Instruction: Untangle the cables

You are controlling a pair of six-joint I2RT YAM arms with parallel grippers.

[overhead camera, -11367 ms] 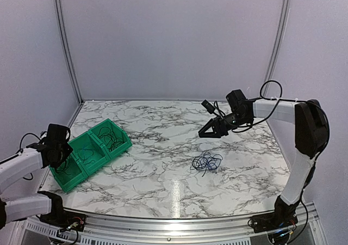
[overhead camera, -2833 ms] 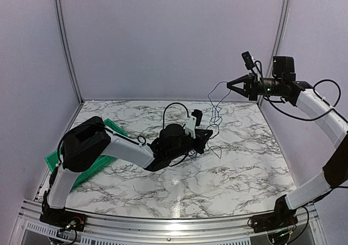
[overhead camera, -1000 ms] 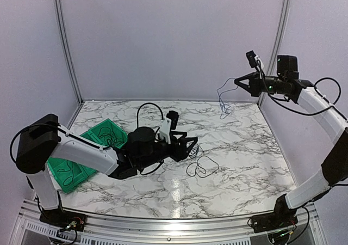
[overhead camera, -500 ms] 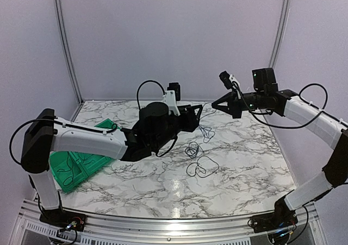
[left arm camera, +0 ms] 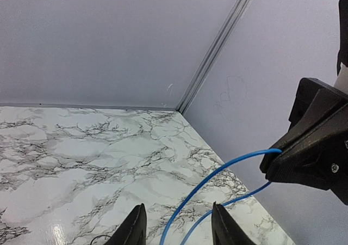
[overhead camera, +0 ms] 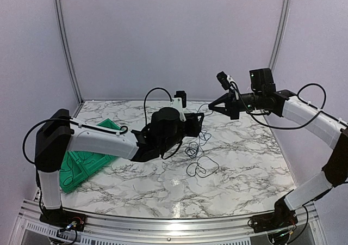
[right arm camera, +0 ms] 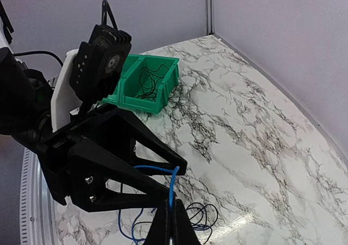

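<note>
Right gripper (right arm camera: 173, 212): pinched tight on the blue cable (right arm camera: 173, 185)
Left gripper (left arm camera: 178, 209): fingers apart, blue cable runs between them
Black cables (overhead camera: 200, 167): loose heap on the table (overhead camera: 244, 163)

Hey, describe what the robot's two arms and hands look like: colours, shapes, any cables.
The left arm and right arm have white links between bulky black joints, with thick black cables looping alongside. The left hand and right hand are black, each with two wedge-shaped fingers tapering to points. A small black camera on a white bracket sits at each wrist.
</note>
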